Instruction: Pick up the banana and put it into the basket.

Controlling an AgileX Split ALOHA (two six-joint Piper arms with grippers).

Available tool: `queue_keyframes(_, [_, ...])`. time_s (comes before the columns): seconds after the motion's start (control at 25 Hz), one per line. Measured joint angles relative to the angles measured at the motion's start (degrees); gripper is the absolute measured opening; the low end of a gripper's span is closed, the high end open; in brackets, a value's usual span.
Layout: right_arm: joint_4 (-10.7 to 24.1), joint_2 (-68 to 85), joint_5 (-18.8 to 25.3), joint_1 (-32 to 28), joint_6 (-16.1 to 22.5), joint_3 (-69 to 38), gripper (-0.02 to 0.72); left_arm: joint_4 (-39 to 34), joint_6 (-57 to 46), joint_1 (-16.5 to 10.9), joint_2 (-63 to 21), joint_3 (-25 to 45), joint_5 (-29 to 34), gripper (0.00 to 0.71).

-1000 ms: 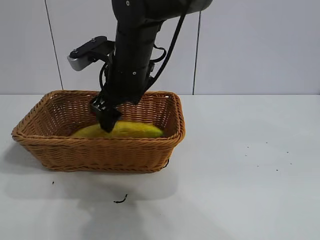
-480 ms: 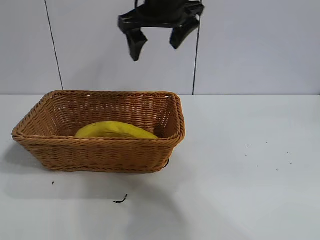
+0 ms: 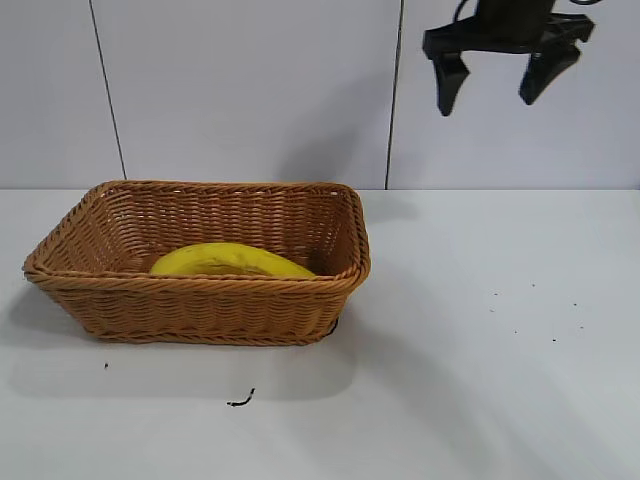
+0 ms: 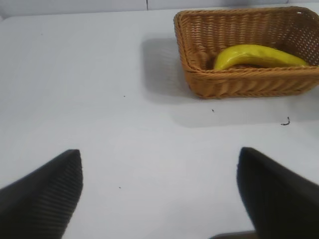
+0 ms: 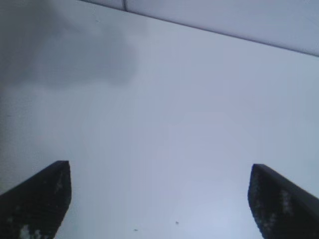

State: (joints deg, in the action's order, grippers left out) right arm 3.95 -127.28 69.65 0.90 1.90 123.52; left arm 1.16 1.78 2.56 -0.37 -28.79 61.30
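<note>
The yellow banana (image 3: 230, 262) lies inside the tan wicker basket (image 3: 200, 300) at the left of the table. It touches no gripper. My right gripper (image 3: 486, 106) hangs high above the table, right of the basket, open and empty. Its wrist view shows its open gripper (image 5: 159, 167) over bare table. My left gripper (image 4: 159, 152) is out of the exterior view. It is open and empty, well away from the basket (image 4: 249, 82), with the banana (image 4: 256, 55) showing inside it.
A small dark scrap (image 3: 240, 400) lies on the white table in front of the basket. Several tiny dark specks (image 3: 553, 340) dot the right side of the table. A grey panelled wall stands behind.
The right gripper was down in the basket at the banana. It let go, rose out and swung to the upper right. The banana stayed in about the same spot in the basket.
</note>
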Motion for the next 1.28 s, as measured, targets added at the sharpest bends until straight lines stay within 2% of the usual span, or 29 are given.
queue_keyframes(0.28, [-6.92,0.69,0.26,-0.52,-1.90,-1.08,0.657,0.00,0.00,0.00,0.00,0.00,0.00,0.635])
queue_keyframes(0.44, [-7.78,4.53,0.16,-0.52,-2.37,-7.67,0.657,0.00,0.00,0.00,0.00,0.00,0.00,0.635])
queue_keyframes(0.76, [-9.89,18.55,0.11,-0.52,-2.65,-34.85,0.657,0.00,0.00,0.00,0.00,0.00,0.00,0.635])
queue_keyframes(1.08, [-10.11,41.45,0.11,-0.52,-3.14,-66.20,0.657,0.00,0.00,0.00,0.00,0.00,0.00,0.635])
queue_keyframes(1.28, [-10.11,59.02,-4.39,-0.52,-4.29,-82.19,0.656,0.00,0.00,0.00,0.00,0.00,0.00,0.635])
